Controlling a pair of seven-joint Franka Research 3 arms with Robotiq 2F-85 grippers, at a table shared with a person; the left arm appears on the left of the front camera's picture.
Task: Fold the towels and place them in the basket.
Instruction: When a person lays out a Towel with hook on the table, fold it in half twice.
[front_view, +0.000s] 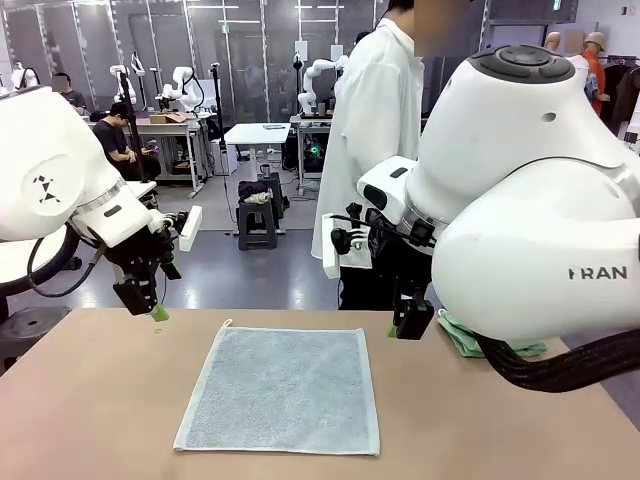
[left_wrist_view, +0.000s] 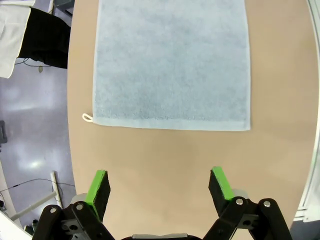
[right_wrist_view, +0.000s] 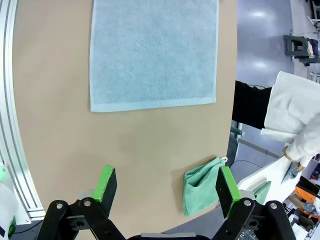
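A pale blue-grey towel (front_view: 282, 388) lies spread flat in the middle of the table, with a small loop at its far left corner; it also lies ahead of the fingers as the towel (left_wrist_view: 172, 62) and the towel (right_wrist_view: 154, 52). A mint green towel (front_view: 470, 338) sits folded at the table's far right, partly hidden behind the right arm, and shows as the green towel (right_wrist_view: 201, 191). My left gripper (front_view: 150, 305) hovers open over the table's far left, left of the flat towel (left_wrist_view: 159, 186). My right gripper (front_view: 408, 322) hangs open between both towels (right_wrist_view: 167, 184). Neither holds anything. The basket is out of view.
A person in a white coat (front_view: 375, 140) stands at the table's far side, just behind my right gripper. The tan table (front_view: 100, 420) has bare room left and right of the flat towel. Its edge (left_wrist_view: 71, 145) runs close beside the left gripper.
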